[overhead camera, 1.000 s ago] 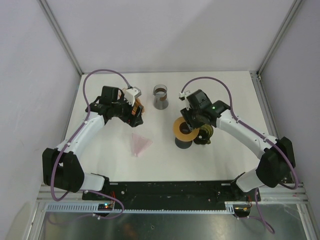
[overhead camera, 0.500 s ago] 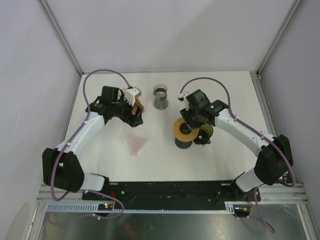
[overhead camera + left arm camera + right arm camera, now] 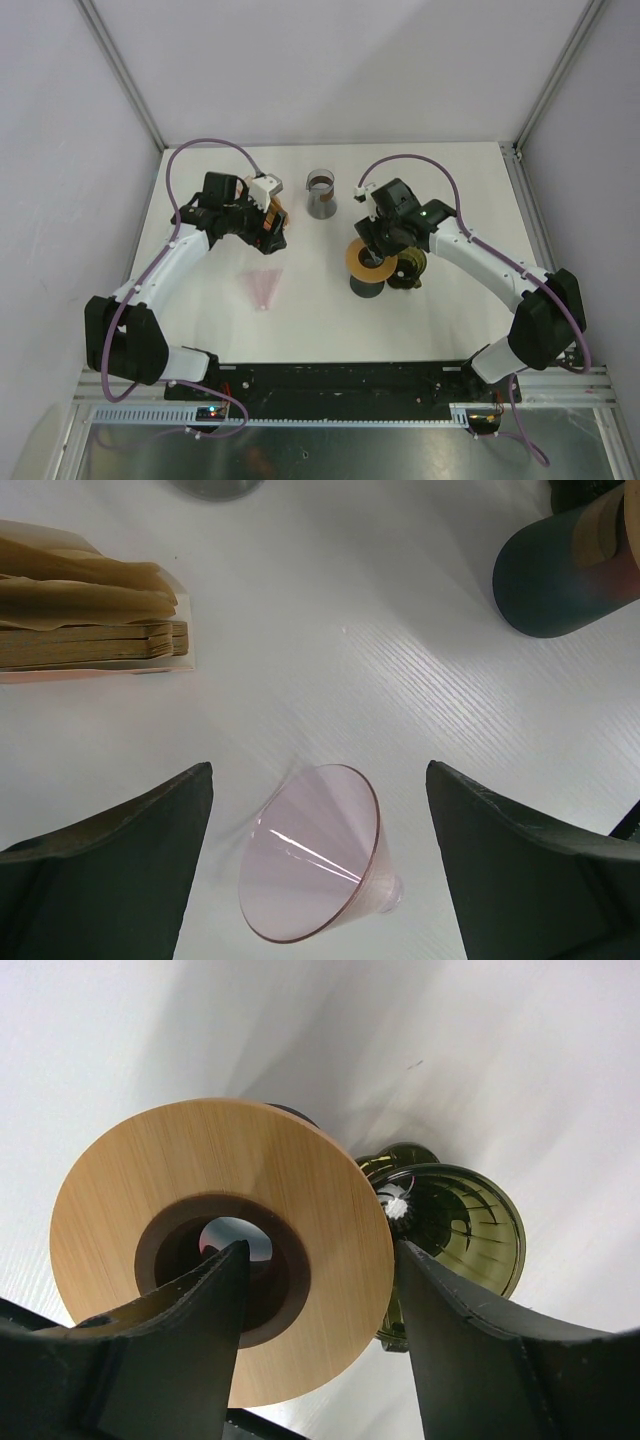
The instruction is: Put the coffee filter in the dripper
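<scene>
A stack of brown paper coffee filters (image 3: 90, 610) sits in a holder at the left; it also shows in the top view (image 3: 277, 215). A clear pink cone-shaped dripper (image 3: 315, 855) lies on its side on the white table, also visible in the top view (image 3: 263, 287). My left gripper (image 3: 320, 870) is open and empty above the pink cone, with one finger on each side and neither touching it. A dark green ribbed dripper (image 3: 455, 1230) lies beside a dark cup topped with a wooden ring (image 3: 220, 1250). My right gripper (image 3: 320, 1345) is open and empty just above the ring.
A grey cup (image 3: 321, 192) stands at the back centre. The dark cup with the wooden ring (image 3: 368, 264) and the green dripper (image 3: 410, 268) stand close together right of centre. Walls enclose the table on the left, the right and the back.
The pink cone has rolled a little to the left and turned on the table. Both arms have barely moved.
</scene>
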Action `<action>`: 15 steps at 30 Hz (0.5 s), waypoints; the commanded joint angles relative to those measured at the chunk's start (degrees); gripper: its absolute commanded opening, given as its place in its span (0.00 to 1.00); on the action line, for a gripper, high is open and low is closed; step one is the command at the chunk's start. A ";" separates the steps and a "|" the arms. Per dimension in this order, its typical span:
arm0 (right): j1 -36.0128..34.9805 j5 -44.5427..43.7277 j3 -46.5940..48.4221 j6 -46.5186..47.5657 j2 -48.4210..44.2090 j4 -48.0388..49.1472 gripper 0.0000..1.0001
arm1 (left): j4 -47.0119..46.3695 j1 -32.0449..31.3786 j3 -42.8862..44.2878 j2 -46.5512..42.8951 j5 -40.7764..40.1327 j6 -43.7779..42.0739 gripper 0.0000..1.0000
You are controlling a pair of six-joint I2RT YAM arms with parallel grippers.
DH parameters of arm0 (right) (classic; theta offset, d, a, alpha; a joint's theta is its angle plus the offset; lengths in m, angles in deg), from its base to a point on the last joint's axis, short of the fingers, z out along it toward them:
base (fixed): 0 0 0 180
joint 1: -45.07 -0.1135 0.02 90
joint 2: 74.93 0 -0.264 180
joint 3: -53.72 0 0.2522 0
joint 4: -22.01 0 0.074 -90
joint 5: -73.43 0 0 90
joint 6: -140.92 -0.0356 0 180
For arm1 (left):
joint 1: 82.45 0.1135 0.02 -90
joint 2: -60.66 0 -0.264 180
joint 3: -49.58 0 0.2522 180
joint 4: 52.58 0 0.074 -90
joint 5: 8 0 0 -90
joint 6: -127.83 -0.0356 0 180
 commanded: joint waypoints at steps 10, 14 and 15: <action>0.37 -0.38 2.98 0.56 -2.69 1.87 0.71 | 0.32 -0.37 0.64 -1.69 -5.45 -1.01 0.93; 0.37 -1.45 3.55 0.63 -3.62 1.79 0.74 | 2.23 -0.12 -0.30 -1.58 -11.52 -2.66 0.95; 0.33 -1.59 3.65 0.64 -3.96 1.85 0.74 | 2.57 0.28 -0.72 -1.59 -13.05 -3.08 0.95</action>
